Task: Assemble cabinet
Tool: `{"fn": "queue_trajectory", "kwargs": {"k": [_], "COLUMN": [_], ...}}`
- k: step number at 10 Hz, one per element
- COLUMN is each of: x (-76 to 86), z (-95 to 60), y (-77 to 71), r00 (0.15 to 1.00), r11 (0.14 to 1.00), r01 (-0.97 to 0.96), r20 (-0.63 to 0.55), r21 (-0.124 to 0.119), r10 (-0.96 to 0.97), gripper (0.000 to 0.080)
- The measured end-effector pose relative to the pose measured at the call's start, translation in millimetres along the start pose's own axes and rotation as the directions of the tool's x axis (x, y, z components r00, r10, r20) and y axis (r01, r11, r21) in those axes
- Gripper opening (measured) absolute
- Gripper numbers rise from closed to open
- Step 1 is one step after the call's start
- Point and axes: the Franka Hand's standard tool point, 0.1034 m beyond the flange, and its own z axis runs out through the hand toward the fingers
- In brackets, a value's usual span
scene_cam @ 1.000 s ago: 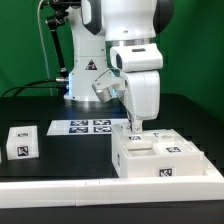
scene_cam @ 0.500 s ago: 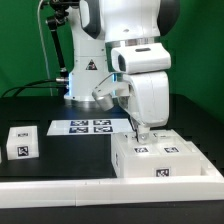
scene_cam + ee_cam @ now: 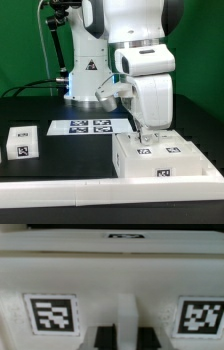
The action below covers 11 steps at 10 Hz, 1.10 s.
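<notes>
The white cabinet (image 3: 168,166), a blocky box with black-and-white tags on its top and front, sits on the black table at the exterior view's right. My gripper (image 3: 145,138) points straight down onto its top near the back left. In the wrist view the dark fingers (image 3: 101,339) stand close on both sides of a narrow white rib (image 3: 124,314) of the cabinet (image 3: 110,269), between two tags. The gripper (image 3: 124,340) looks shut on that rib.
A small white tagged block (image 3: 20,142) stands at the exterior view's left. The marker board (image 3: 85,127) lies flat behind the middle. The robot base (image 3: 85,75) stands at the back. A white ledge (image 3: 60,190) runs along the front edge.
The gripper has moved toward the exterior view's right, but the cabinet's body has stayed in place. The small block has not moved.
</notes>
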Motion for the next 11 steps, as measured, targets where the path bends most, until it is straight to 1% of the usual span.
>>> {"fn": "queue_trajectory", "kwargs": {"k": [1,2,3,4,5,6,7,8,9,10,11], "x": [1.4,0.3,-2.4,-3.2,-3.3,-2.5,2.4,11.1,23.5,34.9,40.7], "z": [-2.2,-7.4,-14.0,-20.1,-27.8,-42.0,-54.5,-60.2,-61.8,-58.9,-54.6], "y": [-1.6,-7.3,-13.8,-18.9,-23.8,-34.4,-50.0,-64.8,-71.9,-80.4,-89.1], "r00": [1.000,1.000,1.000,0.999,0.999,0.997,0.987,0.968,0.944,0.930,0.930], "r11": [1.000,1.000,1.000,1.000,1.000,0.997,0.984,0.961,0.932,0.914,0.912], "r01": [-0.009,0.000,0.006,0.010,-0.012,-0.054,-0.146,-0.241,-0.325,-0.365,-0.367], "r20": [0.004,0.016,0.029,0.038,0.046,0.060,0.056,0.035,0.002,-0.031,-0.047], "r21": [-0.005,-0.005,-0.006,-0.007,-0.020,-0.052,-0.100,-0.136,-0.161,-0.179,-0.181], "r10": [0.009,0.000,-0.006,-0.009,0.013,0.058,0.152,0.248,0.330,0.365,0.365], "gripper": [0.0193,0.0327,0.0516,0.0663,0.0663,0.0769,0.0769,0.0793,0.0798,0.0798,0.0796]}}
